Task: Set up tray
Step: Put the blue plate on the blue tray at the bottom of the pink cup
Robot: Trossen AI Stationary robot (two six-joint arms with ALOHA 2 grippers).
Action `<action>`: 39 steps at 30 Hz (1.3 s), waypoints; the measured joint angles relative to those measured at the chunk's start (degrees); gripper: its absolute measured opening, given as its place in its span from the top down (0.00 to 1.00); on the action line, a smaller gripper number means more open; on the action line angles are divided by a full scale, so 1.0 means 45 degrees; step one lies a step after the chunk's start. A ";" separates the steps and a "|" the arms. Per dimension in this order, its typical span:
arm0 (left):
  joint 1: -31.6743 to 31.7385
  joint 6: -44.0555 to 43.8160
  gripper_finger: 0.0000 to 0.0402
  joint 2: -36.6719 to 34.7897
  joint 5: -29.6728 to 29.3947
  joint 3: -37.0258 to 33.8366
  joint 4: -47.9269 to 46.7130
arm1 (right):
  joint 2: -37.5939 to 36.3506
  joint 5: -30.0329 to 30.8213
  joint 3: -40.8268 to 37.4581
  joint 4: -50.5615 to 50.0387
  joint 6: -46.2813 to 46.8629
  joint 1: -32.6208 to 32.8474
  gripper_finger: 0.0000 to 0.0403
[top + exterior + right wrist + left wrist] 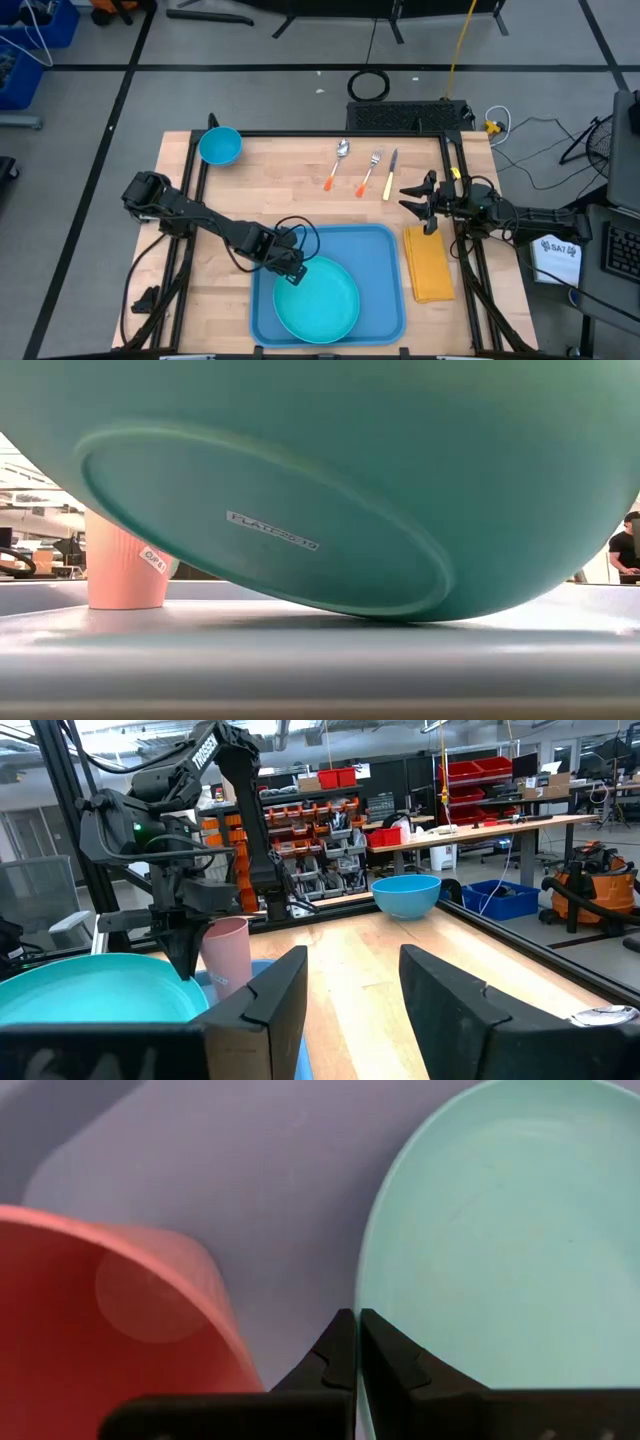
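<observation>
Light-blue rectangular plastic tray [385,285] with raised rim, lying at the table's near edge, centre. A round teal plate [318,300] sits tilted on it, one edge raised; a pink ribbed cup [228,952] stands upright on the tray beside the plate. Left gripper [291,270], fingers pressed together on the plate's rim. Yellow-orange napkin [429,263] lies just right of the tray. Right gripper [413,196] hovers above the napkin's far end, fingers spread, empty.

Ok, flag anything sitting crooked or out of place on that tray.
The teal plate is tilted: one edge rests on the tray, the side near the pink cup is raised, where the left gripper pinches its rim. Nothing else stands out.
</observation>
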 joint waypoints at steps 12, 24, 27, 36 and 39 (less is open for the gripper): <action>0.0059 0.1744 0.77 -0.0005 0.0192 0.0000 0.1752 | 0.0000 0.0001 0.0004 -0.0005 -0.0005 0.0004 0.62; -0.0017 0.4734 0.99 0.1979 0.1030 0.1402 0.2231 | 0.0025 0.0019 0.0000 0.0121 -0.0009 0.0004 0.62; -0.0012 0.5378 0.99 0.2658 0.1158 0.2274 0.1318 | 0.0039 0.0015 0.0000 0.0092 -0.0005 0.0001 0.62; -0.0007 0.5590 1.00 0.2752 0.0415 0.3434 -0.1058 | 0.0034 0.0011 0.0001 0.0097 -0.0005 0.0004 0.62; -0.0007 0.5585 1.00 0.2695 0.0369 0.3434 -0.1470 | 0.0034 0.0010 0.0000 0.0092 -0.0005 0.0003 0.62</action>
